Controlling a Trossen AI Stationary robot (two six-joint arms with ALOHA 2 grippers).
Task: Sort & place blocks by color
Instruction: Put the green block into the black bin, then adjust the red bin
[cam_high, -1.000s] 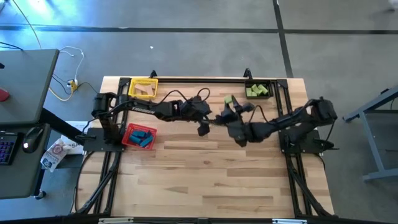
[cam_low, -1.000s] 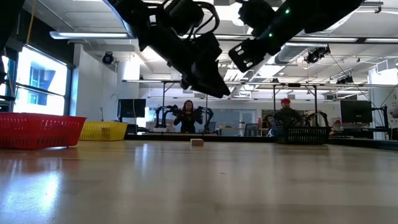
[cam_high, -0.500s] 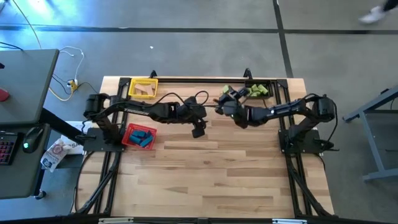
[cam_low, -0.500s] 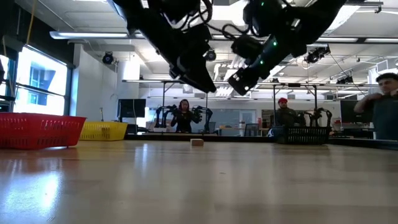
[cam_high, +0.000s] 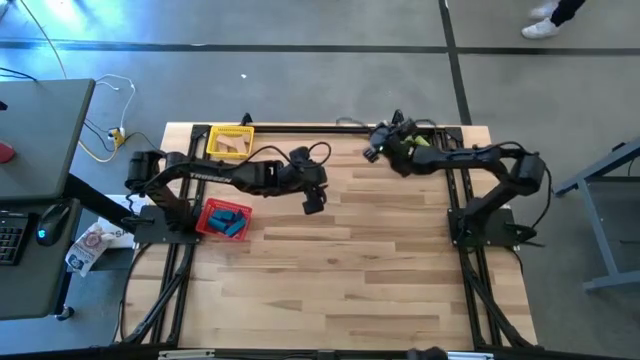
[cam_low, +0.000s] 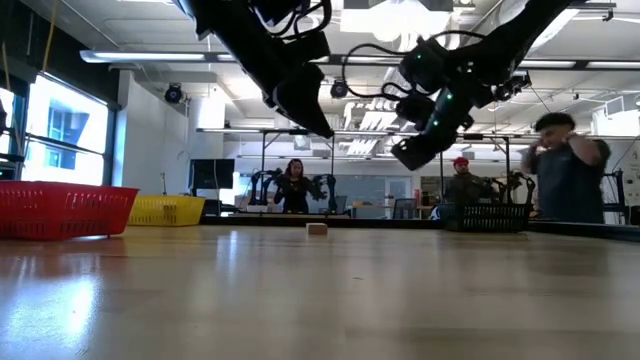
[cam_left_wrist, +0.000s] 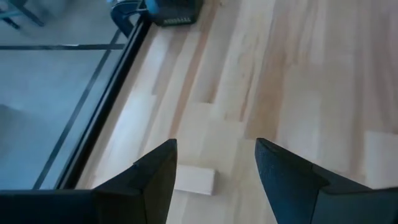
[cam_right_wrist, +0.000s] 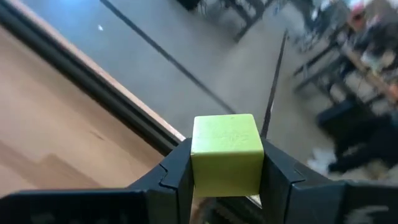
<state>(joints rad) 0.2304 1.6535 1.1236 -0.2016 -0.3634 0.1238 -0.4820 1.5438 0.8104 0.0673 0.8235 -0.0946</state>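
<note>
Right wrist view shows the right gripper (cam_right_wrist: 225, 180) clamped on a light green cube (cam_right_wrist: 226, 151), so carry it squarely over the black bin (cam_high: 432, 133) before letting go, while the left gripper (cam_left_wrist: 214, 177) hangs spread above the tan block (cam_left_wrist: 194, 180), well away from that bin.

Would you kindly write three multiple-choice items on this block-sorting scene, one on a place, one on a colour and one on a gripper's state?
1. Where does the lone tan block lie?
A. In the red bin
B. On the table near its far edge
C. In the right gripper

2. What colour are the blocks in the red bin?
A. Blue
B. Green
C. Tan

3. How is the left gripper?
A. Shut on a blue block
B. Shut on nothing
C. Open, holding nothing

Answers:
1 B: the tan block rests on bare wood by the table edge.
2 A: blue blocks fill the red bin.
3 C: the left gripper has spread fingers; the right gripper clamps the green block.
</note>
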